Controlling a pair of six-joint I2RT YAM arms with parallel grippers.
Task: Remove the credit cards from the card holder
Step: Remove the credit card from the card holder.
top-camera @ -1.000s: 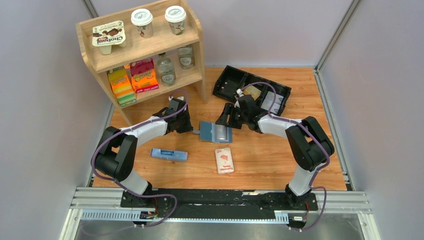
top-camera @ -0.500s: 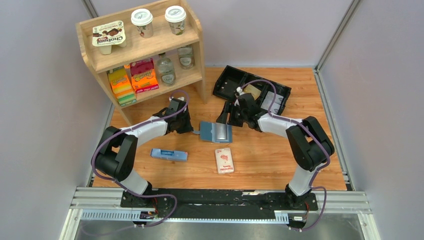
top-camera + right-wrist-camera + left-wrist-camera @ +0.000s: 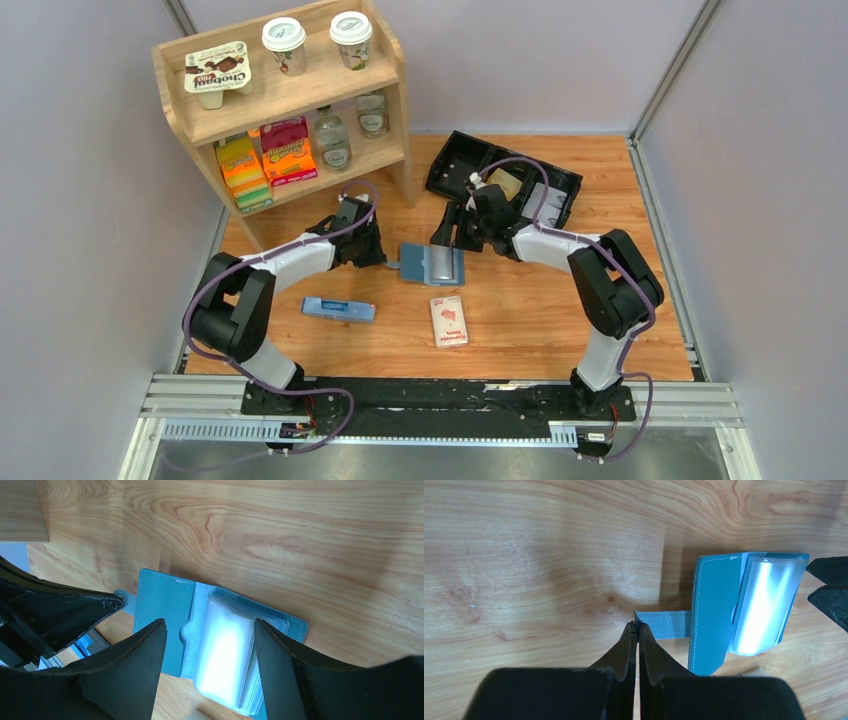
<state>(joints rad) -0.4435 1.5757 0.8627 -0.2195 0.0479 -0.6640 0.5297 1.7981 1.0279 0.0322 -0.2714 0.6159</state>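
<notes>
- My left gripper (image 3: 636,626) is clamped on the strap tab (image 3: 664,622) of the card holder (image 3: 716,615). My right gripper (image 3: 210,624) hangs open over its clear sleeves (image 3: 225,650).
- Holder lies open mid-frame on the wooden table (image 3: 530,320).
- Grey walls (image 3: 90,200) all round, shelf (image 3: 290,100) upper left.

Light blue card holder (image 3: 431,264) lies spread open flat, inside facing up

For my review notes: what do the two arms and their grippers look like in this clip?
Both arms match: the left arm and right arm have white link shells between bulky black joints, with a thin purple cable looping along each. The left gripper and right gripper carry matt black, wedge-shaped fingers tapering to thin tips.
</notes>
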